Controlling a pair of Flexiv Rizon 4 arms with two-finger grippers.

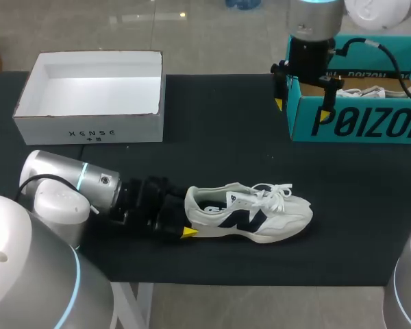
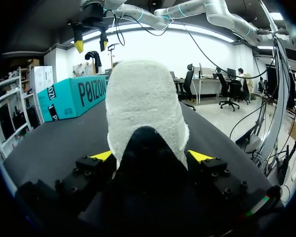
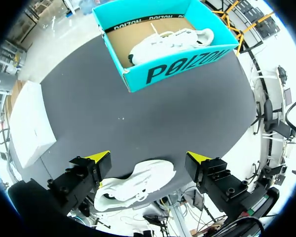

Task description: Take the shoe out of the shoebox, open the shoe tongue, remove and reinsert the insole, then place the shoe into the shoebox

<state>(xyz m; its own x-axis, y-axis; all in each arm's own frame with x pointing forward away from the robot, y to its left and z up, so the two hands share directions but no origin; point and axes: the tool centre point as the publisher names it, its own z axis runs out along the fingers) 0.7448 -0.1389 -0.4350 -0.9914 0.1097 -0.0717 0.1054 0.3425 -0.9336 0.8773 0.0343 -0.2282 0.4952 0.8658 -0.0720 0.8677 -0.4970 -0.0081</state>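
shoe [image 1: 250, 212] white, dark blue mark | shoebox [image 1: 356, 116] blue-green, dark letters | open box [image 1: 89, 127] white, small dark letters | surface [image 1: 219, 130] black

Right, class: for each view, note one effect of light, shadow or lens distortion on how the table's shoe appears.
Head view: even light, the shoe casts almost no shadow on the black table. Left wrist view: the shoe's heel looms oversized, its lower part dark between the jaws. Right wrist view: the table's edges bow into curves.
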